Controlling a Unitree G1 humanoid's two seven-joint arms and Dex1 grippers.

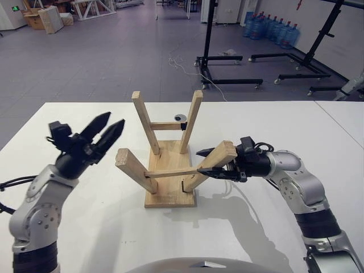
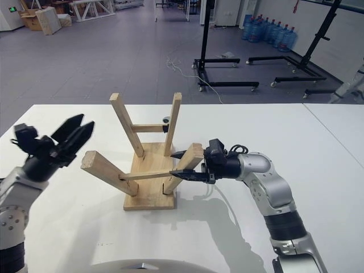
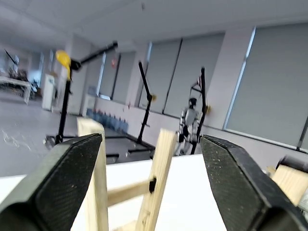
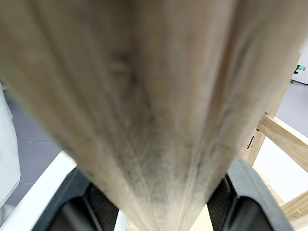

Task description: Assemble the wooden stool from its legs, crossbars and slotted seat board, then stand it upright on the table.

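Note:
The wooden stool lies upside down on the white table, its seat board (image 1: 169, 196) flat and its legs pointing up. A crossbar (image 1: 173, 172) joins the two near legs; another (image 1: 165, 125) joins the two far legs. My right gripper (image 1: 209, 164) is shut on the near right leg (image 1: 213, 165), close to that leg's upper end; the leg (image 4: 144, 106) fills the right wrist view between the pads. My left gripper (image 1: 108, 132) hangs open in the air to the left of the stool, holding nothing. Its fingers (image 3: 53, 187) frame the far legs (image 3: 156, 180).
Black metal stands (image 1: 227, 57) and blue water bottles (image 1: 273, 28) are on the floor beyond the table. The table's far edge (image 1: 256, 102) runs just behind the stool. A second table (image 1: 347, 119) adjoins on the right.

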